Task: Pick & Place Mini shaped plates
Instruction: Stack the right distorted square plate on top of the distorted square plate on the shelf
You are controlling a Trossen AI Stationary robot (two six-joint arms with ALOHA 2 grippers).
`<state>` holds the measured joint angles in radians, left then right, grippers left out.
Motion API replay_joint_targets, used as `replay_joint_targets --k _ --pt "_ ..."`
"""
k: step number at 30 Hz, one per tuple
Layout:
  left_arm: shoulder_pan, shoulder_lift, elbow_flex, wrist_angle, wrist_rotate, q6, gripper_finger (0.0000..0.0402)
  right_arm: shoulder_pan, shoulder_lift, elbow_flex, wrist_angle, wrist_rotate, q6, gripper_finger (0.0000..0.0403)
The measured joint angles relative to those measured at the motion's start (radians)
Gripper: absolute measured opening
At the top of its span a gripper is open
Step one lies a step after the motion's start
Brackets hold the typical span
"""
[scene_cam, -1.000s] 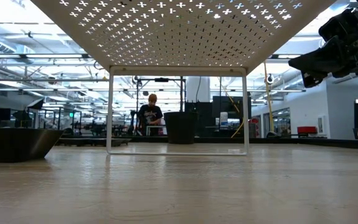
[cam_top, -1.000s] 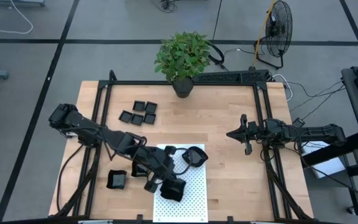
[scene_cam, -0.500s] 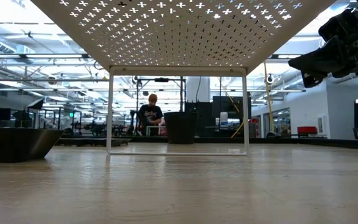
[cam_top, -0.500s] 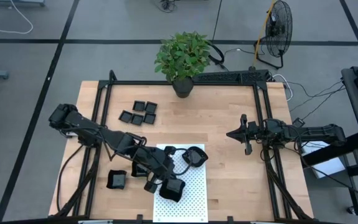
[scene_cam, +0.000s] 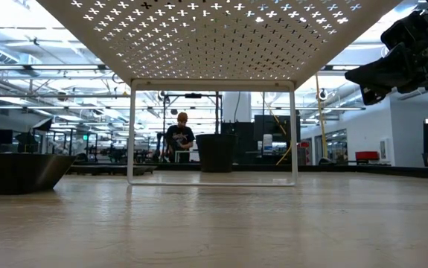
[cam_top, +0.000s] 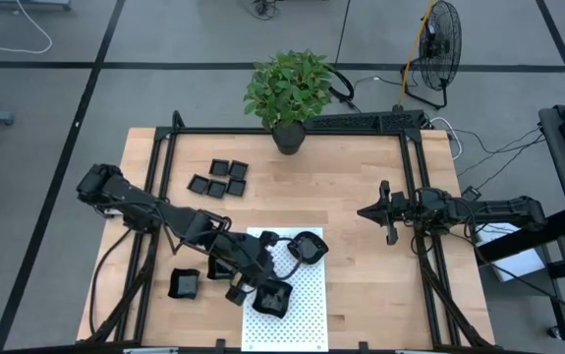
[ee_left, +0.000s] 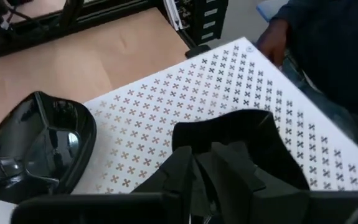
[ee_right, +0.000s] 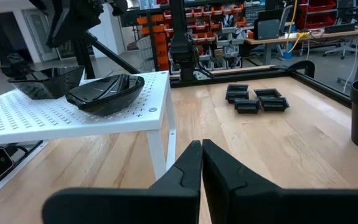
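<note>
The mini shaped plates are glossy black dishes. One squarish plate (cam_top: 274, 299) (ee_left: 228, 146) is on the raised white dotted mat (cam_top: 307, 295) under my left gripper (cam_top: 259, 287), which is opening to let go of it. A rounded plate (cam_top: 307, 246) (ee_left: 35, 149) (ee_right: 107, 93) rests on its base on the mat's far part. Another plate (cam_top: 185, 283) (scene_cam: 20, 173) sits on the table left of the mat. Several more (cam_top: 218, 177) (ee_right: 255, 99) lie grouped near the far left. My right gripper (cam_top: 384, 211) (ee_right: 201, 152) is shut, hovering over the table's right side. My left gripper is letting go of the squarish plate at the rim (ee_left: 219, 134) nearest to it, slanting down from the table's left. The fingers hide the exact place of contact. In the right wrist view the plate (ee_right: 42, 84) has its base on the mat.
The white dotted mat is a raised perforated stand on thin legs (scene_cam: 132, 134). A potted plant (cam_top: 288, 93) stands at the far edge. A black frame (cam_top: 292, 130) runs round the table. A person's sleeve (ee_left: 328, 43) shows beyond the mat's near corner. Bare wood (cam_top: 351, 177) lies between the arms.
</note>
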<state>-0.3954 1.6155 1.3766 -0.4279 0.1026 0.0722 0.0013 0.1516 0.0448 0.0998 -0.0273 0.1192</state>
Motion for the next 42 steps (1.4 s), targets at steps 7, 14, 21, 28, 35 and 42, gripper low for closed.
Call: replay_joint_targets --k 7,14,21,28,35,42 --pt "0.003 -0.025 -0.001 -0.173 -0.073 0.040 0.0061 0.000 0.000 0.000 0.000 0.000 0.000 0.0000" --pt "0.002 -0.116 0.000 -0.226 -0.184 0.009 0.0061 0.000 0.000 0.000 0.000 0.000 0.000 0.0000" --pt "-0.015 -0.235 0.000 -0.440 -0.233 -0.063 0.0060 0.000 0.001 0.000 0.000 0.000 0.000 0.0000" --pt "-0.047 -0.325 -0.103 -0.535 -0.329 -0.195 0.0060 0.000 0.001 0.000 0.000 0.000 0.000 0.0000" --pt "-0.056 -0.445 -0.341 -0.515 -0.423 -0.395 0.0060 0.000 0.001 0.000 0.000 0.000 0.000 0.0000" --pt "-0.057 -0.493 -0.557 -0.418 -0.418 -0.584 0.0060 0.000 0.001 0.000 0.000 0.000 0.000 0.0000"
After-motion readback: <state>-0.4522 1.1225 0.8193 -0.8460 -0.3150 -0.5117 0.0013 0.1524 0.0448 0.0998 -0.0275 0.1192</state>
